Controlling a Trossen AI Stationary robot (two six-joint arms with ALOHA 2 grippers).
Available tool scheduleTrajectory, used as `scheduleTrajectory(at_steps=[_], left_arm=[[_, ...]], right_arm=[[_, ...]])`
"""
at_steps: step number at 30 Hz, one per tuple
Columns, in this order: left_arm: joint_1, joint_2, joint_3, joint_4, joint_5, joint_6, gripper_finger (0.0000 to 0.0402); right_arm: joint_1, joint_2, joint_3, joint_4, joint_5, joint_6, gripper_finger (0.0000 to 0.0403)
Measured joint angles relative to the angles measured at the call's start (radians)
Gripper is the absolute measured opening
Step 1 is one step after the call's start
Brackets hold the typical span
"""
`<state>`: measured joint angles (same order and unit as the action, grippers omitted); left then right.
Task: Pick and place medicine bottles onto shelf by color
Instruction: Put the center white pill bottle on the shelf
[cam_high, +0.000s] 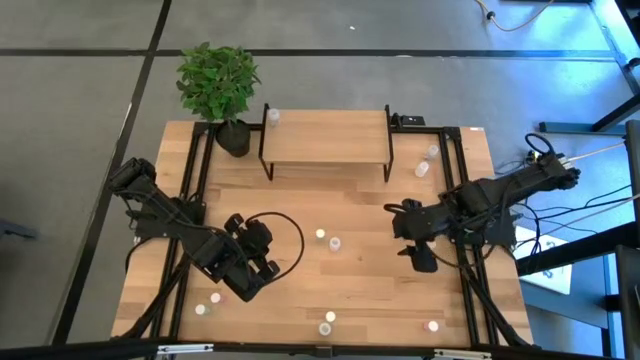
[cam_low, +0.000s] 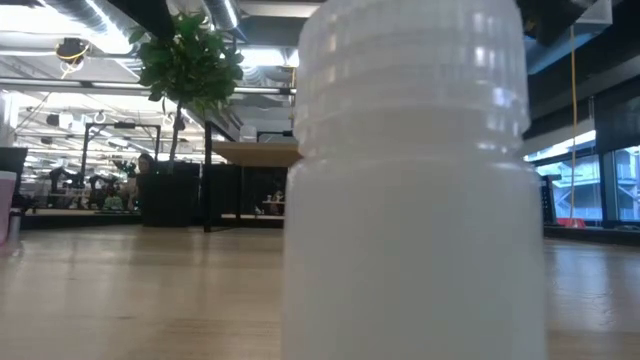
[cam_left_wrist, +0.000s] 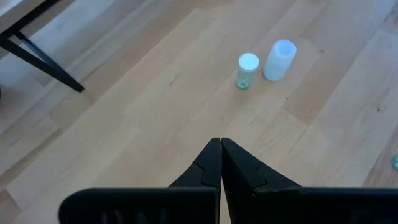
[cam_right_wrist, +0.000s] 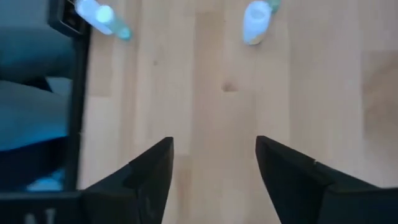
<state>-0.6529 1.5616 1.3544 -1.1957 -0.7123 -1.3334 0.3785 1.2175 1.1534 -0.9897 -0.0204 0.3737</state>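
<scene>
In the high view the right gripper (cam_high: 408, 240) hangs right of centre over the desk (cam_high: 350, 290), its fingers spread apart with nothing between them; the right wrist view shows only bare boards in the gap. The left gripper (cam_high: 262, 268) sits lower left of centre, fingers pressed together and empty, as the left wrist view confirms.

The shelf (cam_high: 325, 137) stands at upper centre, a pale wooden board on a thin black frame, with one bottle (cam_high: 273, 116) upright at its left end. The other medicine bottles are scattered over the desk. A pair stands at mid-frame: a green bottle (cam_high: 320, 235) just beside a white bottle (cam_high: 335, 243). Both are upright, so their long axes point at the overhead camera. They lie between the two grippers, to the picture-left of the right gripper and to the right of the left one; the two arms look about equally close, though the right one is the one with parted fingers. Two more bottles (cam_high: 426, 162) lie near the shelf's right leg, toward the top of the frame from the right gripper; these are outside the right wrist view. Others sit along the bottom edge.

The bottles are small smooth cylinders of milky plastic with ribbed caps; the low view is filled by one (cam_low: 415, 180) standing right before the lens. The desk is matte light planking.

A potted plant (cam_high: 218, 85) stands at the upper left corner.
</scene>
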Motion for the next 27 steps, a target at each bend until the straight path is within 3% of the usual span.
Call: scheduleTrajectory(at_steps=[4,15,22,27], left_arm=[[0.0,0.0,0.0,0.0,0.0,0.0,0.0],[0.0,0.0,0.0,0.0,0.015,0.0,0.0],[0.0,0.0,0.0,0.0,0.015,0.0,0.0],[0.0,0.0,0.0,0.001,0.015,0.0,0.0]], right_arm=[[-0.033,0.018,0.0,0.007,0.003,-0.121,0.0232],[-0.085,0.104,0.001,0.181,0.007,-0.222,0.0233],[-0.097,0.216,0.001,0.241,0.134,-0.345,0.0233],[-0.119,0.29,0.001,0.338,0.143,-0.403,0.0233]])
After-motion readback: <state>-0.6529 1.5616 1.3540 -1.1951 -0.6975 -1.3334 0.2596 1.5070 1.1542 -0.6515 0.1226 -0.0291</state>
